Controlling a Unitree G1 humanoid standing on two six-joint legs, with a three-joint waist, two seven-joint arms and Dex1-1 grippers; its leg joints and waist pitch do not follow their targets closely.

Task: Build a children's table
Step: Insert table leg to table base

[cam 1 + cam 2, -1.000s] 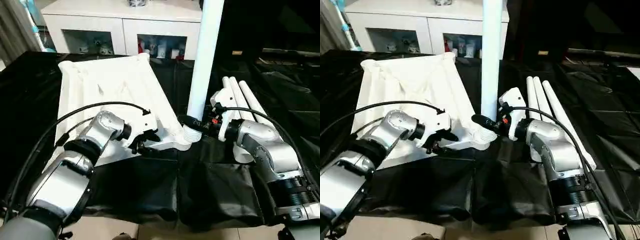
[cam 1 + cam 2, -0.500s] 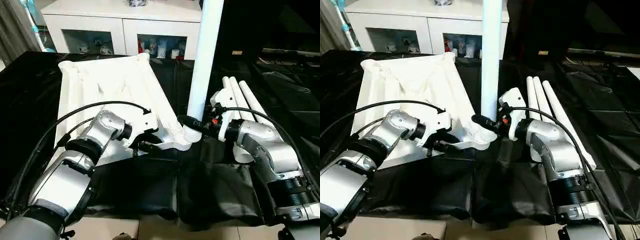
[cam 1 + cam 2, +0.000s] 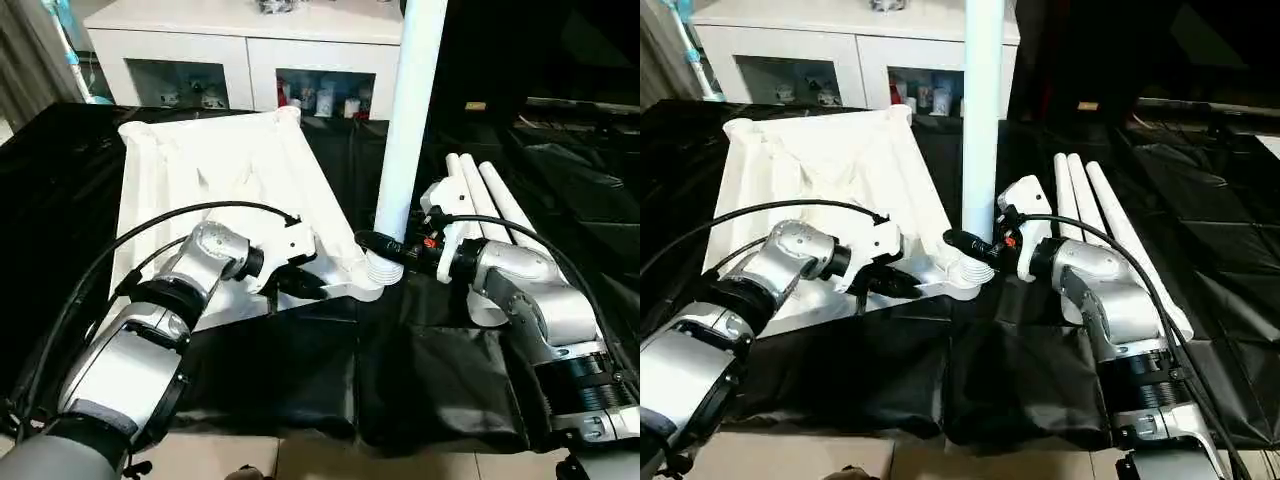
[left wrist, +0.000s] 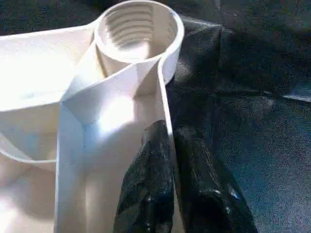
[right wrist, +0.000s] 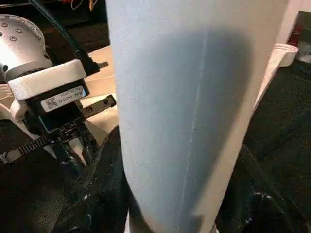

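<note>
Children's table top (image 3: pixel 220 190), a white rectangular plastic panel, is lying ribbed side up on the black cloth (image 3: pixel 420 380) of the big table, in front of a white cabinet with glass doors (image 3: pixel 240 60). One long tapered white tube leg (image 3: pixel 405 130) is held upright near the round corner socket (image 3: pixel 372 272) nearest the robot. The right gripper (image 3: pixel 380 246) is clasping this leg just above its threaded end, a black finger on either side. The left gripper (image 4: pixel 170 170) is pinching the top's thin rim wall (image 4: pixel 164 107) between its two black fingers, near an empty threaded socket (image 4: pixel 138 29). Three more white tube legs (image 3: pixel 490 210) are lying side by side on the cloth beyond the right arm.
</note>
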